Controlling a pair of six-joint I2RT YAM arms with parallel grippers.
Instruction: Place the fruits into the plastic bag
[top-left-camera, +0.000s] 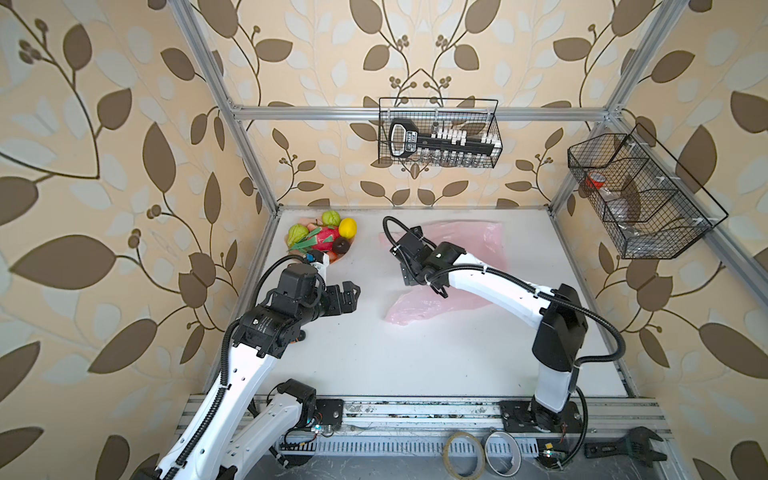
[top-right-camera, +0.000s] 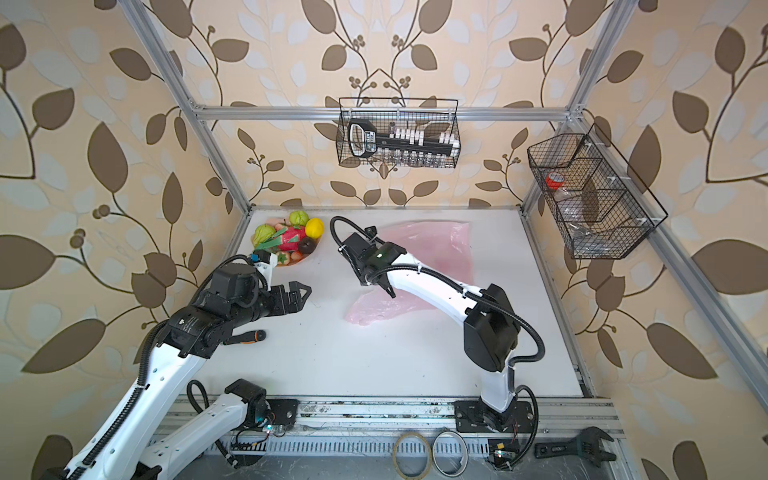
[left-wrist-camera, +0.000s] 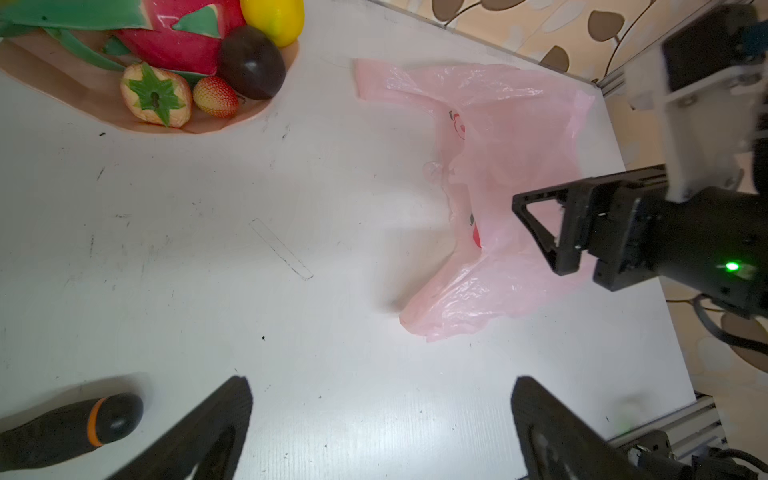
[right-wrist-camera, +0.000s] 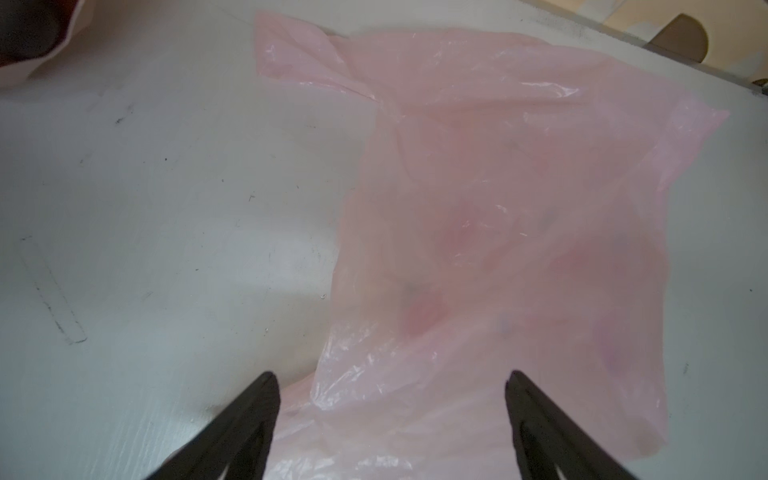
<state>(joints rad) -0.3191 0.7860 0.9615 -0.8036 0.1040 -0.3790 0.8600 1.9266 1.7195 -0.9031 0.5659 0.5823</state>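
Note:
The fruits lie heaped in a peach-pink dish (top-left-camera: 338, 257) at the table's back left: two lumpy green ones (top-left-camera: 331, 217) (top-left-camera: 298, 234), a lemon (top-left-camera: 347, 227), a dragon fruit (top-left-camera: 322, 240), a dark purple one (top-left-camera: 340, 246) and two strawberries (left-wrist-camera: 216, 96) (left-wrist-camera: 156, 95). The pale-pink plastic bag (top-left-camera: 469, 239) lies flat and crinkled right of centre. My left gripper (left-wrist-camera: 380, 380) hovers open over bare table between dish and bag, nothing in it. My right gripper (right-wrist-camera: 390, 378) hangs open well above the bag, jaws wide with plastic under them.
A black screwdriver with an orange band (top-right-camera: 249, 336) lies on the table under my left arm. Wire baskets hang on the back wall (top-left-camera: 440, 133) and right frame (top-left-camera: 640, 195). Tape rolls (top-left-camera: 461, 453) and a wrench (top-left-camera: 623, 451) lie in front of the front rail.

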